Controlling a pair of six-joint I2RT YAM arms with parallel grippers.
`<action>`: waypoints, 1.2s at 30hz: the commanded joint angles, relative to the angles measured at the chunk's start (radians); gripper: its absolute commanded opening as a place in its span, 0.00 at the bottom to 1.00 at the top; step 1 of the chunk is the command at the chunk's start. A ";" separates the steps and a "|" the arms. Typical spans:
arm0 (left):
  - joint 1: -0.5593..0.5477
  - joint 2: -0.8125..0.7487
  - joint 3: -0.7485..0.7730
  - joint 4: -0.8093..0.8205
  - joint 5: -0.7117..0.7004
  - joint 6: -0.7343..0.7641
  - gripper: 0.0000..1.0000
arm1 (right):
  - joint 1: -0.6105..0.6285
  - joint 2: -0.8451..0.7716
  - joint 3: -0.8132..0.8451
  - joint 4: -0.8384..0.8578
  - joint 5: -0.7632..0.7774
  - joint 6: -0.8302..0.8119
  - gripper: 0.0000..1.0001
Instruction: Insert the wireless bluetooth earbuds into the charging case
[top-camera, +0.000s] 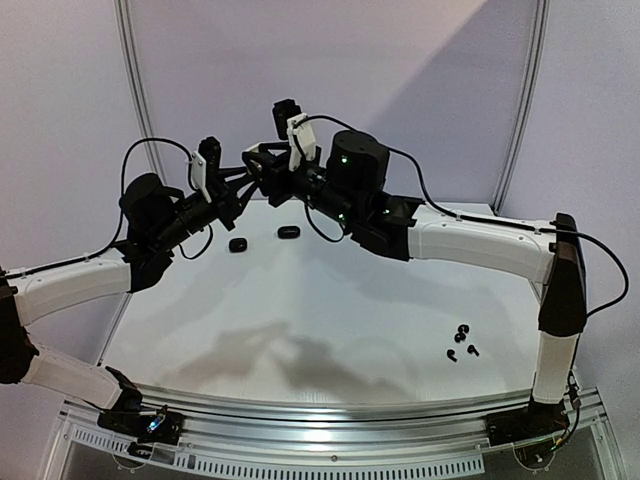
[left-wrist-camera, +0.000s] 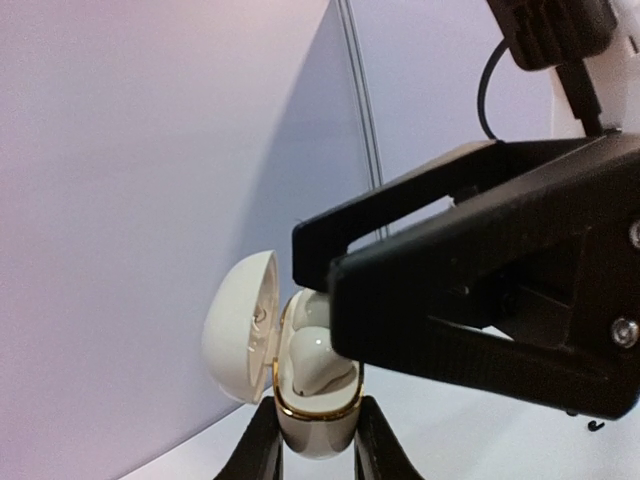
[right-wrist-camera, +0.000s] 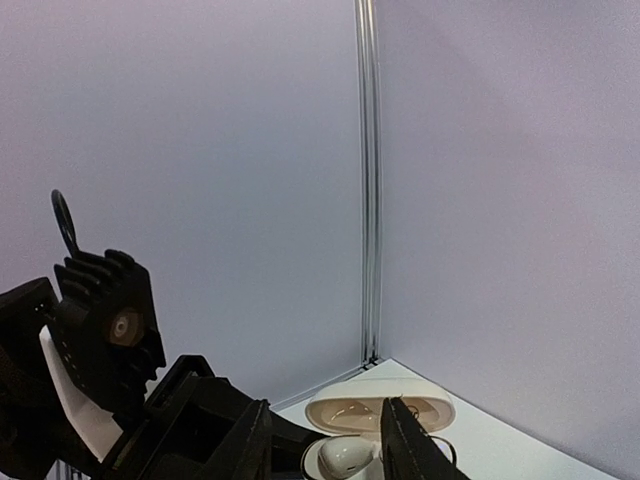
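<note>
Left fingers (left-wrist-camera: 262, 450) clamp the charging case (left-wrist-camera: 315, 432) aloft, right fingers (right-wrist-camera: 405, 440) parted over it.

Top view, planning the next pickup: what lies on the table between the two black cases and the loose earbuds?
Nothing: in the top view the table is bare between the black cases and the loose earbuds.

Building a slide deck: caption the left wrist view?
Left claw grips an open white charging case, one white earbud seated inside, right claw at its opening.
</note>
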 joint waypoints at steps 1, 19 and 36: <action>-0.007 -0.035 -0.013 0.014 0.031 -0.011 0.00 | -0.013 -0.048 0.033 -0.038 0.021 -0.037 0.40; 0.001 -0.058 -0.170 -0.015 0.114 1.027 0.00 | -0.021 -0.142 0.183 -0.456 -0.058 -0.034 0.65; 0.003 -0.053 -0.256 0.028 0.100 1.671 0.00 | -0.022 -0.102 0.142 -0.612 -0.009 -0.062 0.69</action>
